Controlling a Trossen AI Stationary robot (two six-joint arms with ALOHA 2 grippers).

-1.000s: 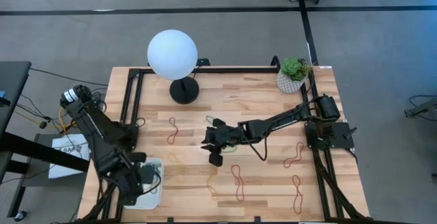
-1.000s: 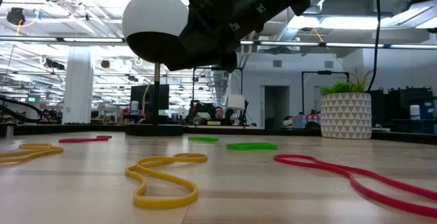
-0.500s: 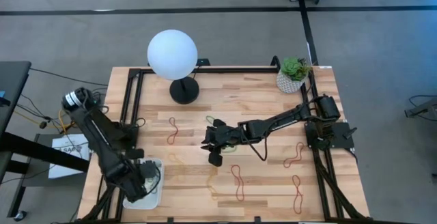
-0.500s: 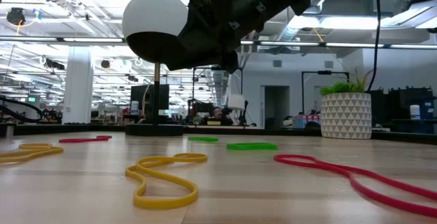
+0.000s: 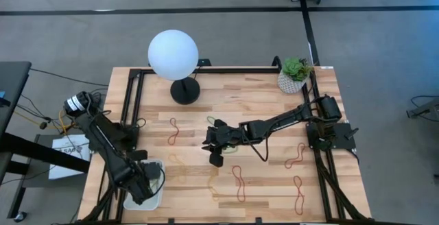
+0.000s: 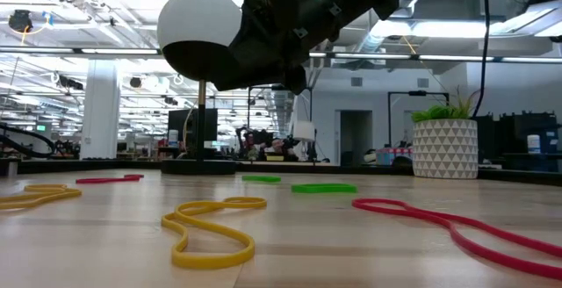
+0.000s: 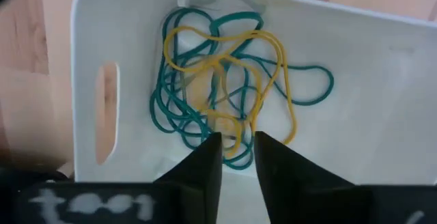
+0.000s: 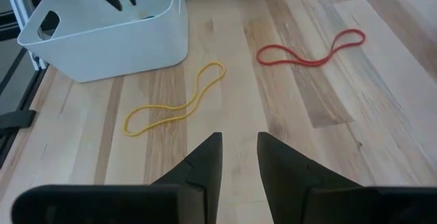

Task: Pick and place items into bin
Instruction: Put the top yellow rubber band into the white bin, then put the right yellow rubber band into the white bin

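bin (image 5: pixel 152 184): front-left corner of the table (image 5: pixel 260 108), holding tangled teal and yellow bands (image 7: pixel 225 108) | left gripper (image 7: pixel 237 157): over the bin, fingers parted slightly, seemingly grasping nothing | right gripper (image 8: pixel 239 157): mid-table right of the bin, released, facing a yellow band (image 8: pixel 174 108); red band (image 8: pixel 311 48) beyond

White globe lamp (image 5: pixel 173 55) and potted plant (image 5: pixel 294 75) on wooden table (image 5: pixel 267 115).
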